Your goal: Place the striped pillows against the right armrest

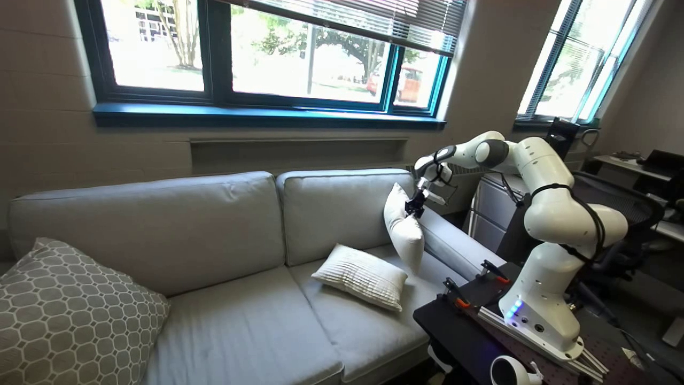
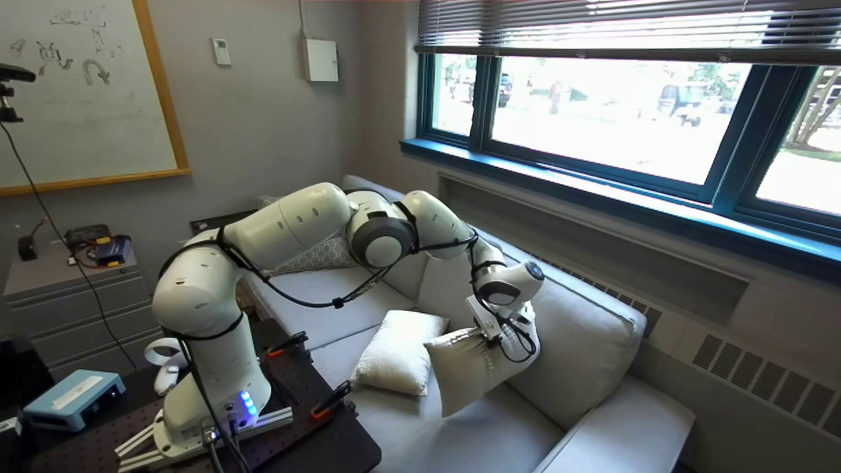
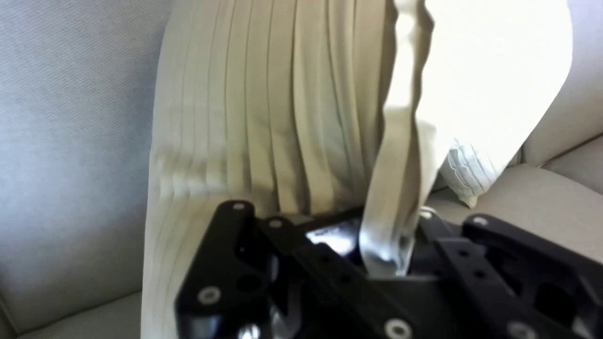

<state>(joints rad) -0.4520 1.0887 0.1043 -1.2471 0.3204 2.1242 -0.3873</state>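
My gripper (image 1: 414, 207) is shut on a striped pillow (image 1: 404, 230), pinching a fold of its cream cloth (image 3: 393, 188) between the black fingers. This pillow (image 2: 466, 368) hangs tilted on edge near the back cushion, at the sofa's right end. Seat fabric shows between it and the right armrest (image 2: 627, 424) in an exterior view; the armrest (image 1: 454, 243) lies just beyond it. Whether its lower corner touches the seat, I cannot tell. The second striped pillow (image 1: 363, 275) lies flat on the seat, beside the held one. Cloth hides the fingertips in the wrist view.
A larger grey lattice pillow (image 1: 80, 315) leans at the sofa's far left end. The back cushion (image 1: 342, 208) rises behind the held pillow. A black table (image 1: 454, 321) with orange-tipped clamps and the robot's base stands against the sofa's front. Window sill (image 2: 591, 190) above.
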